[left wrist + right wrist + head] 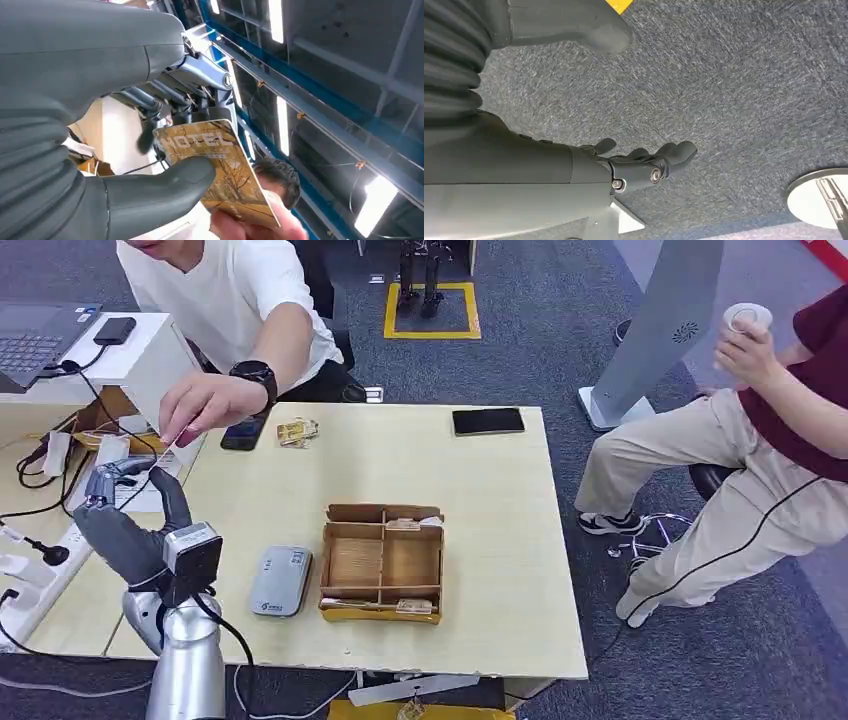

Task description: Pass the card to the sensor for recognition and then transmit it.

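My left hand (128,528) is raised over the table's left edge and pinches a golden hotel card (220,165) between thumb (165,187) and fingers. A person's hand (205,405) reaches in from behind the table and grips the card's far end (250,227). In the head view the card (166,458) shows edge-on as a thin strip between the two hands. The grey card sensor (281,581) lies flat on the table, to the right of my left arm. My right hand (649,162) hangs over blue carpet and holds nothing, its fingers loosely bent.
A cardboard tray (382,562) with compartments and several cards stands right of the sensor. Loose cards (297,432) and two phones (243,432) (488,421) lie near the far edge. Cables and a power strip (30,560) sit left. A seated person (760,440) is at the right.
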Robot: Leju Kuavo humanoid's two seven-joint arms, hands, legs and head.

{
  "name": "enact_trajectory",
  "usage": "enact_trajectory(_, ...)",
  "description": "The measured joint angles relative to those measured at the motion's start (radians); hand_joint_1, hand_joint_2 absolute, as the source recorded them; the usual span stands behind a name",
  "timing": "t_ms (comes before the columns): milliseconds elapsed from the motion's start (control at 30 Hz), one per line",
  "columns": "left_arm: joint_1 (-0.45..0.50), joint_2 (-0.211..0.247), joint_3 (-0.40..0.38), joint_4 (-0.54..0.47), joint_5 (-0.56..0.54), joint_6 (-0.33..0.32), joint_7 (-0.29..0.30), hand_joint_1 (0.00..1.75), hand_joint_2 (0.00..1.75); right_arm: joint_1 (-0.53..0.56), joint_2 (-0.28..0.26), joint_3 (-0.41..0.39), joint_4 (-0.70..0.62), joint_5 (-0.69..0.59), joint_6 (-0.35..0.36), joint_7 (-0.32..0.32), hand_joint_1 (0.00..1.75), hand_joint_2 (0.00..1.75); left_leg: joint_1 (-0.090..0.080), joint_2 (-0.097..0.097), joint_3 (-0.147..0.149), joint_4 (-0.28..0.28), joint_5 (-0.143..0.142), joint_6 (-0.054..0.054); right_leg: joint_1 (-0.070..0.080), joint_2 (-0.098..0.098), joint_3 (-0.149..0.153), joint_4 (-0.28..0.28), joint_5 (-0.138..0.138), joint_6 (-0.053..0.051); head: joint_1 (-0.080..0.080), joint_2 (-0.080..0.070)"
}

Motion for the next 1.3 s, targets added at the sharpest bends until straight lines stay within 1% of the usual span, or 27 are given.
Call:
enact_trajectory(133,0.000,0.000,-0.001,-0.014,0.037,0.000,0.000,1.75,1.75,-0.001,-0.004,0.000,0.004,-0.008,-0.004,-0.008,0.00,1.75,0.000,0.000,0.000,0.000,0.000,0.000,0.000,0.000,0.000,0.000,0.000,0.000,0.000,0.000)
enact_trajectory(300,-0.001,-0.001,-0.002,-0.047,0.050,0.000,0.000,1.75,1.75,-0.001,-0.008,0.000,0.010,-0.012,-0.005,-0.010,0.00,1.75,0.000,0.000,0.000,0.000,0.000,0.000,0.000,0.000,0.000,0.000,0.000,0.000,0.000,0.000)
enact_trajectory(433,-0.002,-0.001,-0.006,-0.084,0.054,0.000,0.000,1.75,1.75,-0.001,-0.010,0.000,0.012,-0.014,-0.005,-0.010,0.00,1.75,0.000,0.000,0.000,0.000,0.000,0.000,0.000,0.000,0.000,0.000,0.000,0.000,0.000,0.000)
enact_trajectory(567,-0.002,-0.001,-0.010,-0.110,0.030,0.000,-0.001,1.75,1.75,-0.001,-0.012,0.003,0.017,-0.014,-0.005,-0.009,0.00,1.75,0.000,0.000,0.000,0.000,0.000,0.000,0.000,0.000,0.000,0.000,0.000,0.000,0.000,0.000)
enact_trajectory(767,0.000,-0.001,-0.010,-0.115,0.035,0.000,0.000,1.75,1.75,0.001,0.003,0.002,0.000,-0.013,-0.005,0.012,0.00,1.75,0.000,0.000,0.000,0.000,0.000,0.000,0.000,0.000,0.000,0.000,0.000,0.000,0.000,0.000)
enact_trajectory(1000,0.007,-0.001,-0.010,-0.092,-0.070,0.000,0.010,1.75,1.75,0.003,0.010,0.002,-0.004,-0.040,-0.005,0.014,0.00,1.75,0.000,0.000,-0.001,0.000,0.000,0.000,0.000,0.000,0.000,0.000,0.000,0.000,0.000,0.000)
enact_trajectory(1100,0.022,0.000,-0.010,-0.081,-0.136,0.000,0.041,1.75,1.75,0.005,0.011,0.002,-0.005,-0.047,-0.004,0.019,0.00,1.75,0.000,0.000,-0.001,0.000,0.000,0.000,0.000,0.000,0.000,0.000,0.000,0.000,0.000,0.000)
enact_trajectory(1167,0.035,0.001,-0.011,-0.065,-0.206,0.000,0.085,1.75,1.75,0.007,0.013,0.002,-0.012,-0.055,-0.003,0.030,0.00,1.75,0.000,0.000,-0.001,0.000,0.000,0.000,0.000,0.000,0.000,0.000,0.000,0.000,0.000,0.000)
enact_trajectory(1233,0.057,0.006,-0.013,-0.055,-0.241,0.000,0.099,1.75,1.75,0.010,0.016,0.002,-0.019,-0.060,-0.002,0.037,0.00,1.75,0.000,0.000,-0.001,0.000,-0.001,0.000,0.000,0.000,0.000,0.000,0.000,0.000,0.000,0.000)
enact_trajectory(1300,0.074,0.008,-0.017,-0.038,-0.254,0.000,0.119,1.75,1.75,0.014,0.019,0.002,-0.028,-0.064,0.000,0.046,0.00,1.75,0.000,0.000,-0.001,0.000,-0.001,0.000,0.000,0.000,0.000,0.000,0.000,0.000,0.000,0.000)
